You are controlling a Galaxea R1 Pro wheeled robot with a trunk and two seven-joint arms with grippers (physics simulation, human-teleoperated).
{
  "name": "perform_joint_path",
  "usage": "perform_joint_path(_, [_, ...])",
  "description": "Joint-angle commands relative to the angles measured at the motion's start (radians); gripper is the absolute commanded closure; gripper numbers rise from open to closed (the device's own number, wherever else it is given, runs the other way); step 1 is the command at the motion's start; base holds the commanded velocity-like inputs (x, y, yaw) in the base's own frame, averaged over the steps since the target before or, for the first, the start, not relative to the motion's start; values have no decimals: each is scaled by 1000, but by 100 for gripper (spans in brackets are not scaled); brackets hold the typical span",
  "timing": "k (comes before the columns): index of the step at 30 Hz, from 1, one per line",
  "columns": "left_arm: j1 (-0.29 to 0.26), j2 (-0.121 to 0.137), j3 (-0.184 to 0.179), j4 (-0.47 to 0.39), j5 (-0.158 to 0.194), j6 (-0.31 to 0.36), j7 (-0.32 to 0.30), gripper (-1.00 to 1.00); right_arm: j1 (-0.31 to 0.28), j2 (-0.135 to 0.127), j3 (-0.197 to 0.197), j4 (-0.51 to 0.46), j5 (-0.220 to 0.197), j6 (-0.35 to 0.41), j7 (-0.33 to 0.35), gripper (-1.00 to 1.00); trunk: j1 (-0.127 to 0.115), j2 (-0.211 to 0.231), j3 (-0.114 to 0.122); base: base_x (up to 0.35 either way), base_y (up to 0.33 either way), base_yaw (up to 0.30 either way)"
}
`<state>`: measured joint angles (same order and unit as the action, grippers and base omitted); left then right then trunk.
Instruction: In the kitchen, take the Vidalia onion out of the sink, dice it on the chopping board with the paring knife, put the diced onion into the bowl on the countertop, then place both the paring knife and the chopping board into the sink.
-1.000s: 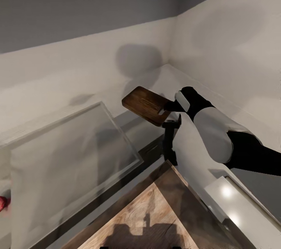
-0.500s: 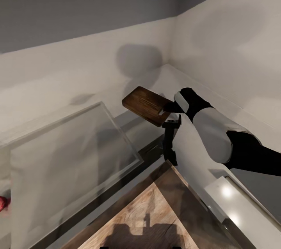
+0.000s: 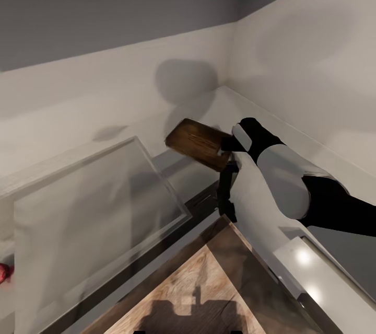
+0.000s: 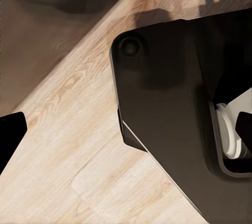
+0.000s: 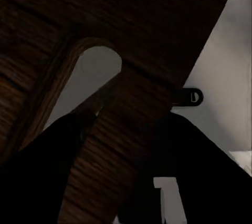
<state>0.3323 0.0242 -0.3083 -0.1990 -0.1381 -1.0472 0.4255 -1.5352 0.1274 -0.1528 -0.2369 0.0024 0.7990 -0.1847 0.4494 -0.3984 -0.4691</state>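
Note:
My right gripper (image 3: 225, 150) is shut on the handle end of the chopping board (image 3: 196, 140), a dark brown wooden board held in the air over the glossy grey countertop (image 3: 250, 114) near the wall corner. In the right wrist view the chopping board (image 5: 147, 24) is very close, with its slot-shaped hole beside one dark finger (image 5: 73, 140) of the right gripper (image 5: 128, 145). The flat steel drainboard of the sink (image 3: 94, 203) lies to the board's left. In the left wrist view my left gripper's fingertips (image 4: 9, 132) stand wide apart and empty above the floor. Onion, knife and bowl are out of view.
A small red thing (image 3: 3, 273) peeks in at the head view's left edge; what it is cannot be told. Wooden floor (image 3: 209, 292) lies below me, and my dark base (image 4: 173, 98) shows over it. A white unit (image 3: 324, 276) stands at the lower right. Walls meet behind the board.
The right gripper has turned a little, and the board has tipped and shifted slightly towards the arm. The rest has stayed still.

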Motion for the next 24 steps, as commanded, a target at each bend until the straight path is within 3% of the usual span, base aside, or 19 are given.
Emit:
perform_joint_path(1, [1, 0, -1, -2, -10, 0, 11, -100, 0, 1, -9, -1, -8, 2, -7, 100, 1, -2, -1, 0, 0, 0])
perform_joint_path(10, [1, 0, 0, 14, -11, 0, 11, -100, 0, 0, -10, -2, -9, 3, -8, 100, 1, -2, -1, 0, 0, 0])
perform_joint_path(24, [1, -2, 1, 16, -6, 0, 13, -100, 0, -3, -10, -6, -9, -3, -8, 100, 1, -2, 20, 0, 0, 0])
